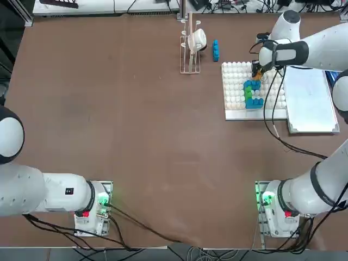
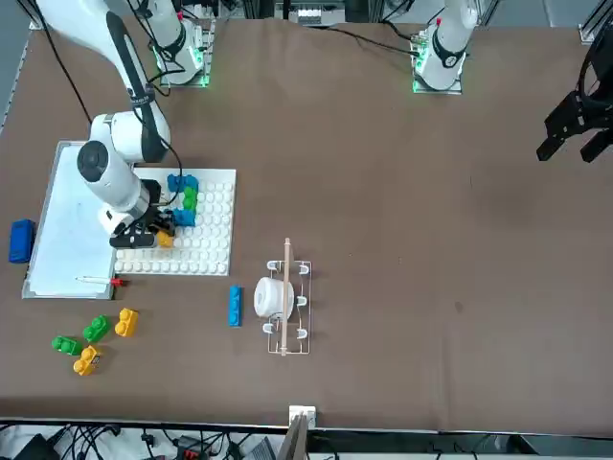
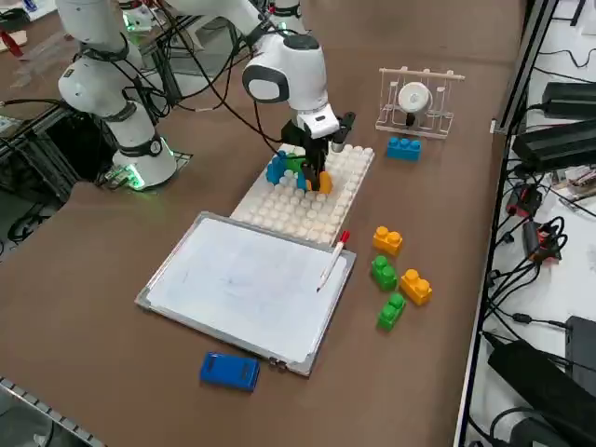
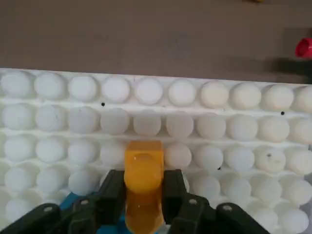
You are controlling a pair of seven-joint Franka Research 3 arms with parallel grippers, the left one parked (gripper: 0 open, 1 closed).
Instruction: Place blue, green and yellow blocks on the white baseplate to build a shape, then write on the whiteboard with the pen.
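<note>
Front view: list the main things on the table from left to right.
Blue eraser → whiteboard → right claw shut on a yellow block over the white baseplate → loose blue block → rack with white cup.

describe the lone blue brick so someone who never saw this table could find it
Start at the white studded baseplate, where the right gripper holds a yellow brick. Between that plate and the small wire rack with a white cup, one blue brick lies on the bare brown table. It is the only loose blue brick; the other loose ones, green and yellow, cluster near the whiteboard.
</note>
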